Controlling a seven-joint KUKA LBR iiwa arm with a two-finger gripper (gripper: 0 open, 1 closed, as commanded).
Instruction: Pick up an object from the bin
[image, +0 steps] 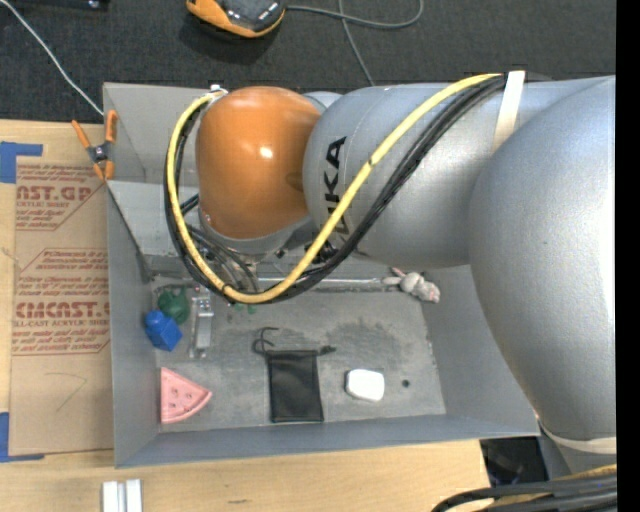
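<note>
My gripper (203, 328) reaches down from under the orange cover at the bin's left side. Just to its left lie a blue chunky piece (160, 330) and a green piece (175, 304), both close beside it; whether it touches them cannot be told. A pink wedge with small holes (182, 395) lies in the front left corner, below the gripper. A flat black pouch with a thin cord (295, 387) lies to the gripper's lower right.
A white oval pebble-like thing (365, 385) sits right of the pouch. A small pale toy (420, 288) lies by the bin's right wall, at the arm's edge. The arm covers the bin's back and right parts.
</note>
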